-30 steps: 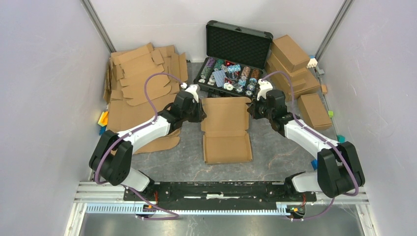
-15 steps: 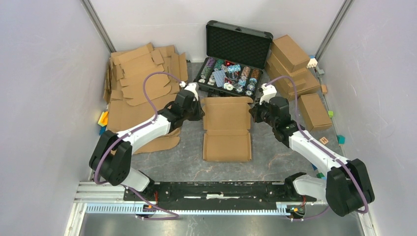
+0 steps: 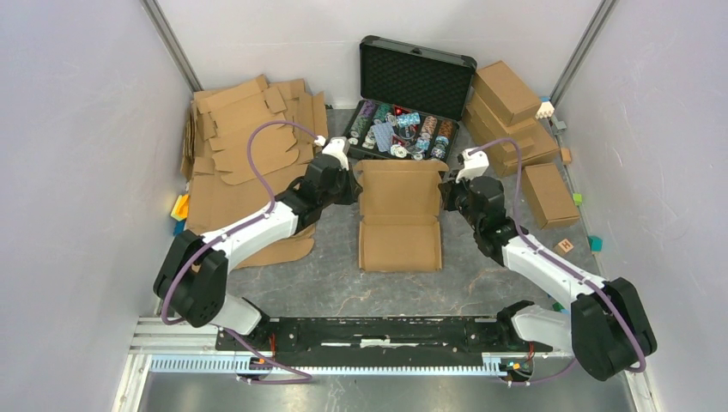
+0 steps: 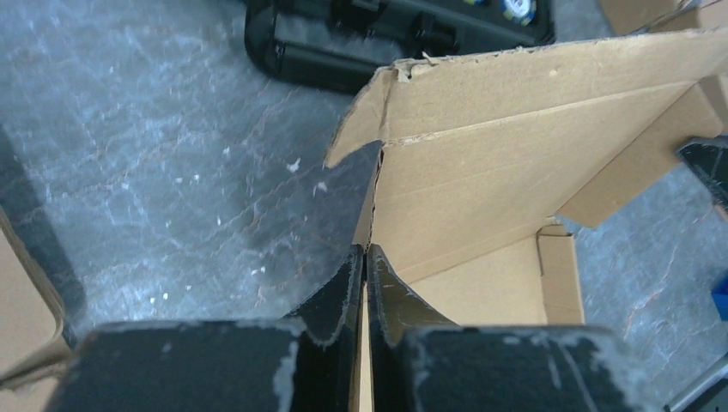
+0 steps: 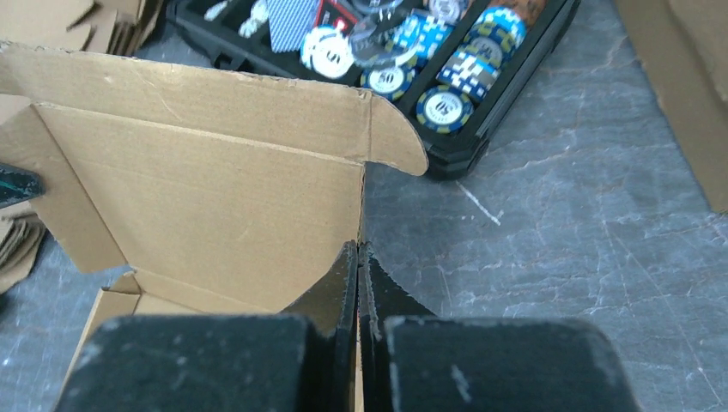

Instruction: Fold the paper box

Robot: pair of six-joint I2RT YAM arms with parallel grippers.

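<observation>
The paper box lies at table centre, long axis running from the arm bases toward the open case just behind its raised rear panel. The left gripper is clamped on its left edge, and the right gripper is clamped on its right edge. Grey table borders the near edge. Flat blanks lie left and finished boxes right.

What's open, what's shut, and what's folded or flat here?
paper box, half folded, its far part lifted up.
left tool, shut on the paper box's left flap.
right tool, shut on the paper box's right flap.
black case, open, chips inside.
cardboard sheets, flat, piled up.
brown boxes, closed, stacked.
</observation>
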